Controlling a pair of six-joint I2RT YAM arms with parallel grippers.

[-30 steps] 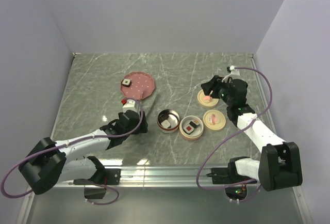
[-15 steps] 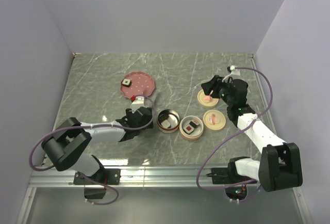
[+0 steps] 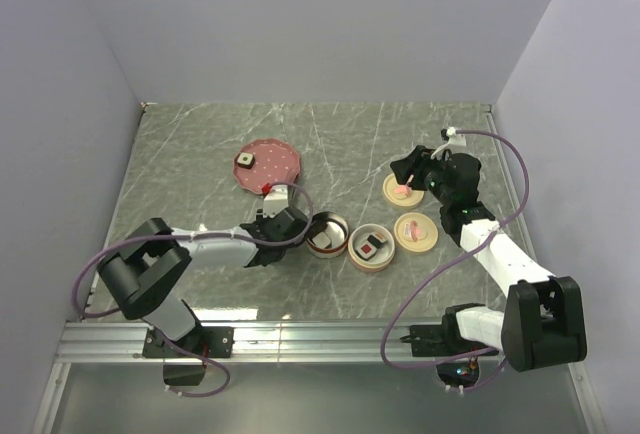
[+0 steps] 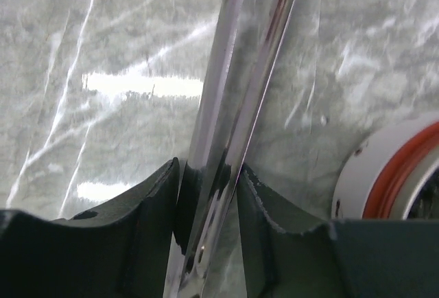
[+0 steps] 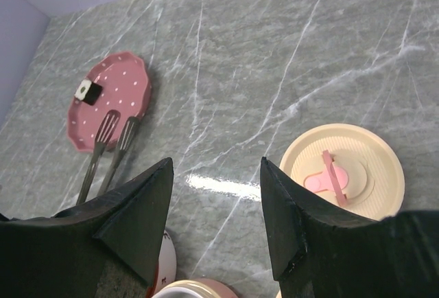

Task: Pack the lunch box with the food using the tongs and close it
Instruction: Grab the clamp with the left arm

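Your left claw [image 4: 209, 174] is closing on the tongs [image 4: 230, 85], both fingers pressing partway along their two slim arms. The tongs are pointing toward 12 o'clock, with their flat tips reaching the near edge of the pink plate [image 5: 130, 85]. They are looking thin, polished and springy, so I am judging them light and stiff but slippery. A hold about where you are gripping now should let a squeeze bring the tips together without the metal twisting. The food is looking like small, hard, light blocks that could be sliding off smooth tips, so squeeze gently. At 3 o'clock of that claw, the first round tier [image 3: 327, 234] is holding a white block [image 3: 322, 240]. The second tier [image 3: 371, 247], just beside it, is holding a red-topped piece [image 3: 371, 248]. Two cream lids are lying uncovered on the desk [image 3: 200, 134], one [image 3: 416, 231] at 3 o'clock of the second tier and the other [image 5: 343, 171] farther off. Your right claw [image 5: 216, 174] is hovering by that far lid, its fingers spread and gripping nothing. At 11 o'clock, one black-sided piece [image 5: 86, 90] is sitting on the plate.
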